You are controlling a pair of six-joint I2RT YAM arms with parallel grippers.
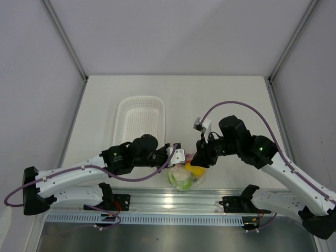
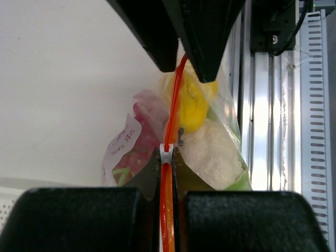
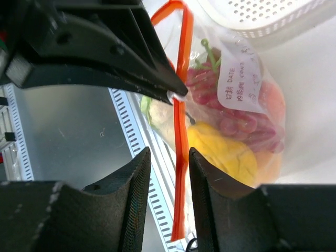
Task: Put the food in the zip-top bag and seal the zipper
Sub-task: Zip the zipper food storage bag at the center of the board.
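The top camera, above and behind the arm bases (image 1: 113,200), looks down over the whole white bench (image 1: 220,100), with the clear crinkly zip-top bag (image 1: 185,179) small at the near edge. Both wrist cameras crowd that bag, sighting along its orange-red zipper strip (image 2: 167,220) from opposite ends, past the left gripper (image 2: 167,168) and right gripper (image 3: 168,157).

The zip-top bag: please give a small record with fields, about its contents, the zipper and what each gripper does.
bag: zip-top bag, between the two grippers, near the table's front edge
contents: yellow fruit, purple-red grapes, cauliflower, all inside
zipper: orange-red strip, passes through both grippers
left gripper: shut on the zipper
right gripper: open, fingers either side of the zipper, not pinching
basket: white, behind the bag, apart from it
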